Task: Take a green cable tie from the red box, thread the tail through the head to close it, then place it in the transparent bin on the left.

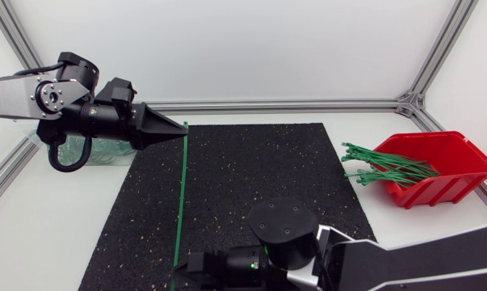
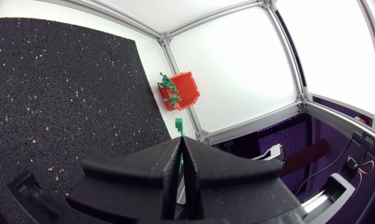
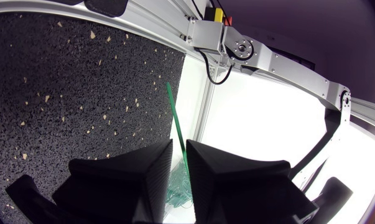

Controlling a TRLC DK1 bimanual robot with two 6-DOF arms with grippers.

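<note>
Black mat point(image 1: 259, 178) mid-table, white margin each side, its middle open. Green cable tie point(image 1: 181, 194) stretched straight over mat's left part, unlooped. Left gripper point(image 1: 180, 129) pinched closed on its far end. Right gripper point(image 1: 182, 265) clamped on its near end, with slim gap between fingers. Red box point(image 1: 449, 162) at far right, bundle of green ties point(image 1: 388, 166) spilling over its lip. Transparent bin point(image 1: 114, 153) under left arm, green ties inside.

The black mat point(image 1: 259, 170) is left open between the red box point(image 1: 461, 158) and the green cable tie point(image 1: 181, 198). A barrier is formed by this tie, held stretched from the left pincer point(image 1: 183, 128) to the right pincer point(image 1: 181, 265). The transparent bin point(image 1: 106, 152) is partly covered by the left arm point(image 1: 17, 97).
</note>
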